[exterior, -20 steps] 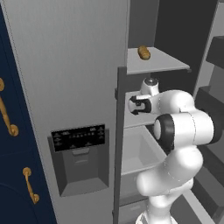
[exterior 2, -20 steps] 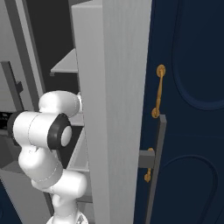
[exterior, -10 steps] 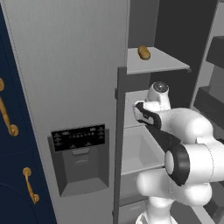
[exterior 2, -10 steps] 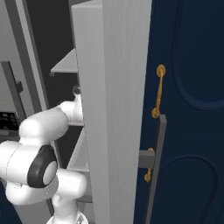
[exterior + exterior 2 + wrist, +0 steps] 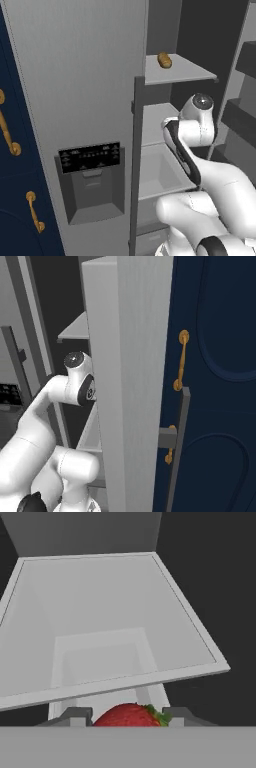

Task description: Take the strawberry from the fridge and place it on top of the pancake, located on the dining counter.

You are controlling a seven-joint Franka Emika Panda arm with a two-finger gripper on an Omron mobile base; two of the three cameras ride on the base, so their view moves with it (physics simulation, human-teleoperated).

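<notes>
In the hand view the red strawberry [image 5: 129, 715] with its green leaves sits between my two finger tips, and my gripper [image 5: 127, 717] is shut on it. Beyond it lies a pale grey fridge shelf [image 5: 100, 612] with a drawer below. The light-grey fridge [image 5: 75, 75] stands with its right side open, and my white arm [image 5: 187, 150] reaches into its middle shelves. In the right base view the arm [image 5: 75, 386] passes behind the open door's edge [image 5: 130, 381]. The pancake and the dining counter are out of view.
A golden-brown bread-like lump [image 5: 164, 60] lies on the upper shelf. A white drawer [image 5: 160, 172] sits under my arm. The dispenser panel [image 5: 90, 157] is on the shut left door. Navy cabinets with gold handles flank the fridge [image 5: 7, 135] [image 5: 215, 381].
My arm has swung: the elbow dropped low and to the right, the wrist moved right inside the fridge. The fridge and cabinets have not shifted.
</notes>
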